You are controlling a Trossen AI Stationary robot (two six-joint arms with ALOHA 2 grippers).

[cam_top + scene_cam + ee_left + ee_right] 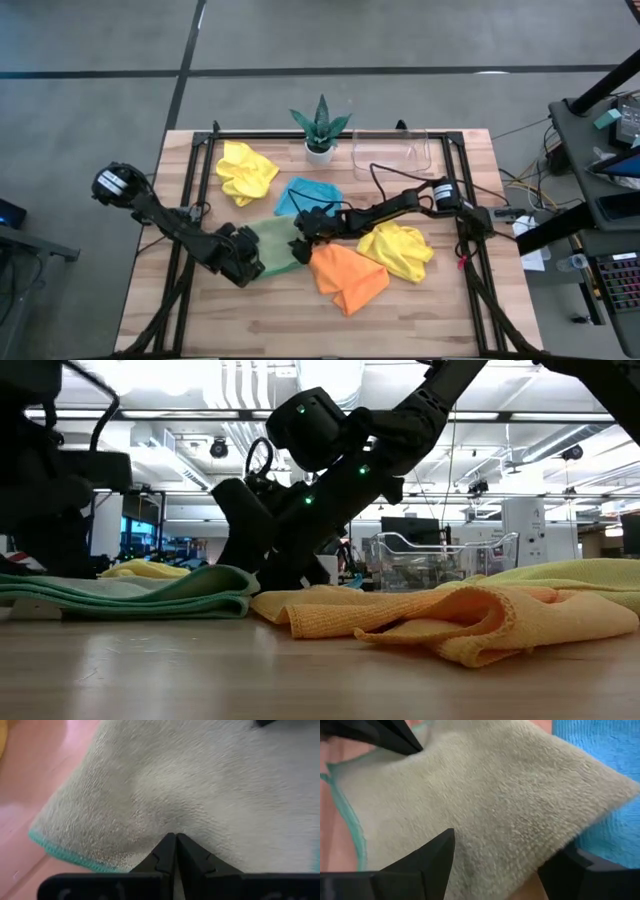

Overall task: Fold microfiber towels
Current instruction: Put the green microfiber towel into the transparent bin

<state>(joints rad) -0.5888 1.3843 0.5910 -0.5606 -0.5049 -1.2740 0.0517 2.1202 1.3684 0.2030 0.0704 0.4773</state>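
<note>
The sage green towel (pixel 272 240) is being worked at the table's middle, w/ both arms brought in on it, so the step in hand is judged to be its fold; the low view shows it (pixel 140 592) lying in stacked layers, so a first fold seems already made. The left gripper (pixel 243 262) is set at the towel's near left edge w/ its jaws shut tight; in the left wrist view the fingertips (pixel 175 851) meet on the pile near the teal hem, but whether cloth is actually pinched between them can't be told, as the contact is hidden. The right gripper (pixel 303 240) is at the towel's right edge, jaws spread wide, w/ one finger (pixel 427 865) over the cloth (pixel 485 805) and the other under its edge; nothing is held by it. The other towels are left unfolded: a yellow towel (pixel 246 172) at far left, the blue towel (pixel 310 194) just beyond the green one and touching it, the orange towel (pixel 345 277) at near centre, and a second yellow towel (pixel 397 250) to the right. Next, the open right jaws would prob. need to be closed on the green corner, lifted and carried across to the opposite edge while the left side is kept pinned, w/ care that the blue towel underneath isn't caught too.
</note>
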